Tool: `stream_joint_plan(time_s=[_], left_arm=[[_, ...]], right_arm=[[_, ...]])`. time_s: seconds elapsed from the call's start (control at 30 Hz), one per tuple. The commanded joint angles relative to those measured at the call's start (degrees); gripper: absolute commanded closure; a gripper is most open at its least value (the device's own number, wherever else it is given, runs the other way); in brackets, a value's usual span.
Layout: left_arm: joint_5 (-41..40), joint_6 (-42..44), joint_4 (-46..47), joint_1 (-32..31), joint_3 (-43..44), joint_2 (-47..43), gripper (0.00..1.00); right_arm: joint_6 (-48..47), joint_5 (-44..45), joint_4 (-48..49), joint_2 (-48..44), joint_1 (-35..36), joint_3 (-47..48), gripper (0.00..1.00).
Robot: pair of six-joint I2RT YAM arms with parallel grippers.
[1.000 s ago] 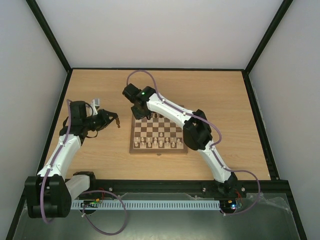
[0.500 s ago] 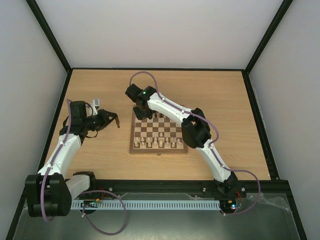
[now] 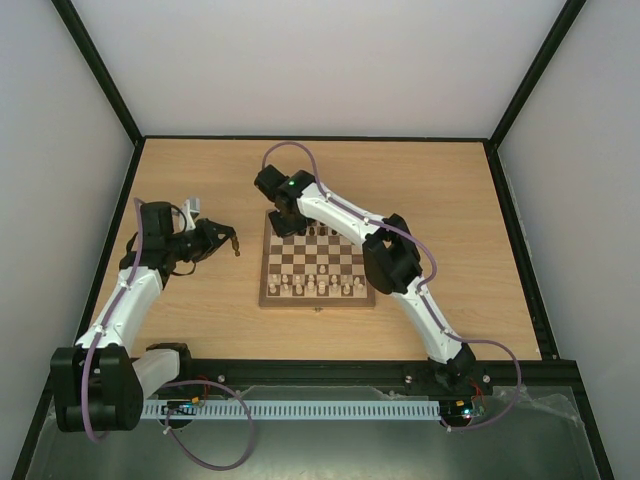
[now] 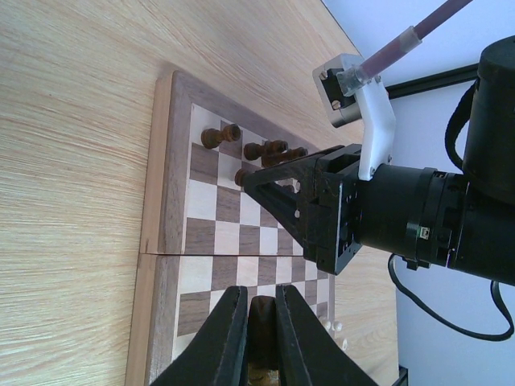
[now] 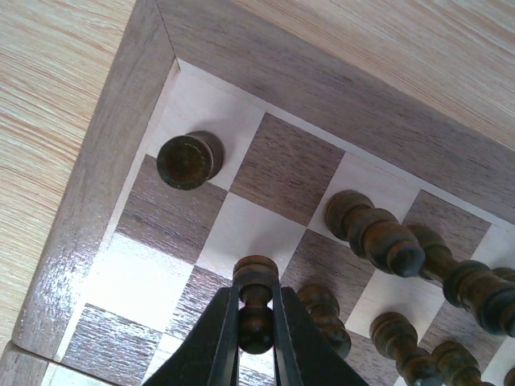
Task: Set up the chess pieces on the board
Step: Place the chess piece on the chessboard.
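The board (image 3: 266,297) lies mid-table. My right gripper (image 3: 284,226) hangs over its far left corner. In the right wrist view that gripper (image 5: 256,297) is shut on a dark pawn (image 5: 256,322), held just above the squares. A dark piece (image 5: 187,159) stands on the corner square, and several more dark chess pieces (image 5: 375,235) stand to the right. My left gripper (image 3: 233,243) is off the board's left side, above the table. Seen from the left wrist, this gripper (image 4: 260,304) is shut on a dark chess piece (image 4: 261,322).
Pale chessmen (image 3: 315,287) fill the board's near rows. The right arm (image 3: 392,262) reaches diagonally across the board. In the left wrist view the right arm's wrist (image 4: 402,217) looms over the dark pieces (image 4: 220,135). Bare wooden table (image 3: 440,200) surrounds the board.
My right wrist has shifted slightly rightward over the board's far left corner with the pawn. The left arm has barely moved.
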Motion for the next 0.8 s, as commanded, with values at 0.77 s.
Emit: stream_joint_plan(time_s=[0.77], left_arm=[[0.80, -0.10, 1.32, 0.33, 1.25, 0.81, 0.97]], right_arm=[[-1.32, -1.83, -1.58, 2.66, -0.29, 3.05, 0.83]])
